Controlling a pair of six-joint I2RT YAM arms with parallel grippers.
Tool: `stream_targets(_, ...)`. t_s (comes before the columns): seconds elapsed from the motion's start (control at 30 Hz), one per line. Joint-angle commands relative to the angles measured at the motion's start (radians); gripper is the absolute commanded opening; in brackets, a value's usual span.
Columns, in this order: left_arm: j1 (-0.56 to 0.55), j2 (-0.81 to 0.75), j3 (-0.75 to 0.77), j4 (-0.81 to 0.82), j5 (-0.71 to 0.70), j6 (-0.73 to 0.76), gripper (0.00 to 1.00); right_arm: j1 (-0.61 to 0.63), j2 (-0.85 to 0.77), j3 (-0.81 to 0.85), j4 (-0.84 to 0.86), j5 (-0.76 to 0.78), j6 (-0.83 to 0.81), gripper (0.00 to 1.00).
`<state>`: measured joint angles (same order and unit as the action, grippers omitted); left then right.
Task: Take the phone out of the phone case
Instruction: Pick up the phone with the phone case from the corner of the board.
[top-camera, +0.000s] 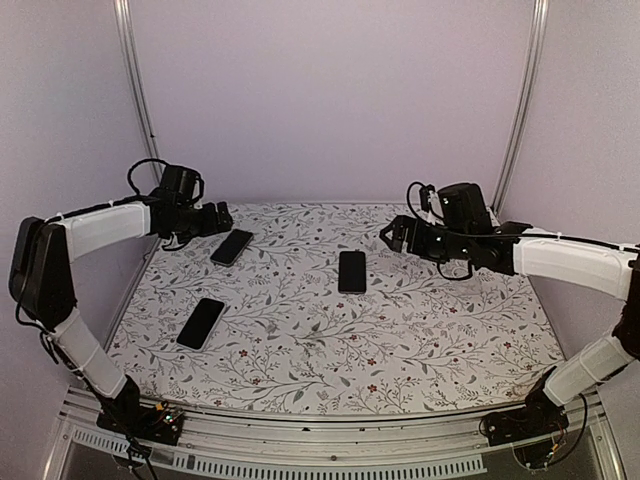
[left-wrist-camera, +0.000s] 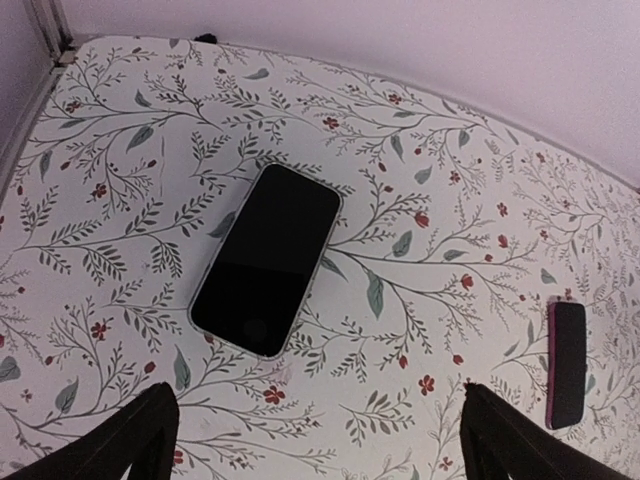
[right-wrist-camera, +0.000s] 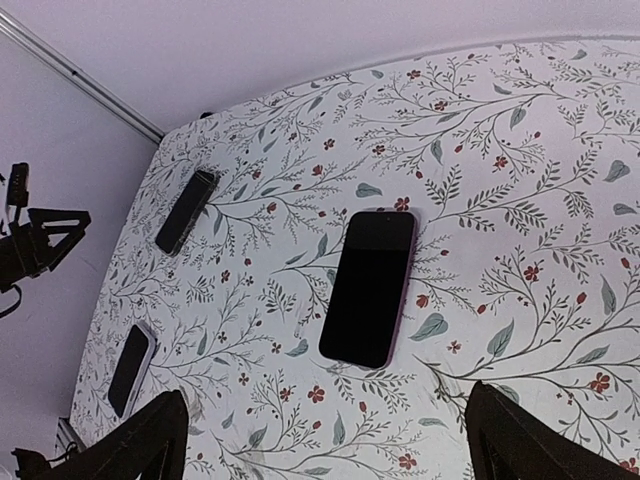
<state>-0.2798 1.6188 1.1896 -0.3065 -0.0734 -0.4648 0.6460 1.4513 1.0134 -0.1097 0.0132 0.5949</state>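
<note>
Three black phones lie face up on the flowered table (top-camera: 420, 340). The back-left phone (top-camera: 232, 246) (left-wrist-camera: 266, 258) has a thin pale grey rim that looks like the clear phone case (left-wrist-camera: 325, 250). My left gripper (top-camera: 222, 216) (left-wrist-camera: 315, 400) hovers open above and to its left, with nothing between the fingers. The middle phone (top-camera: 352, 271) (right-wrist-camera: 368, 287) has a pinkish edge. My right gripper (top-camera: 390, 235) (right-wrist-camera: 325, 395) hangs open above and to its right, holding nothing. The front-left phone (top-camera: 201, 323) (right-wrist-camera: 131, 368) also shows a pale rim, so I cannot tell which rim is the case.
Lavender walls close in the table at the back and on both sides, with metal uprights (top-camera: 135, 90) in the back corners. An aluminium rail (top-camera: 330, 440) runs along the near edge between the two arm bases.
</note>
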Motion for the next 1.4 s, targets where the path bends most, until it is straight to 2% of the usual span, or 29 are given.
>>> stream_targets(0.0,0.083,0.093,0.065,0.022,0.05,0.083,0.99,0.004,-0.095,-0.01,-0.07,-0.002,-0.029,0.99)
stream_targets(0.17,0.148,0.202,0.133,0.028,0.064,0.131,0.99,0.005,-0.153,-0.012,-0.114,-0.032,-0.022,0.99)
stream_targets(0.5,0.205,0.399,0.253,0.022,0.046,0.229,0.99,0.014,-0.196,0.003,-0.164,-0.045,-0.008,0.99)
stream_targets(0.63,0.205,0.459,0.292,0.012,0.045,0.272,1.0,0.024,-0.208,-0.009,-0.169,-0.043,0.006,0.99)
stream_targets(0.9,0.173,0.507,0.312,0.012,0.134,0.319,0.99,0.03,-0.211,-0.023,-0.169,-0.044,0.022,0.99)
stream_targets(1.37,0.115,0.597,0.42,-0.082,0.131,0.354,0.99,0.044,-0.222,-0.048,-0.169,-0.031,0.034,0.99)
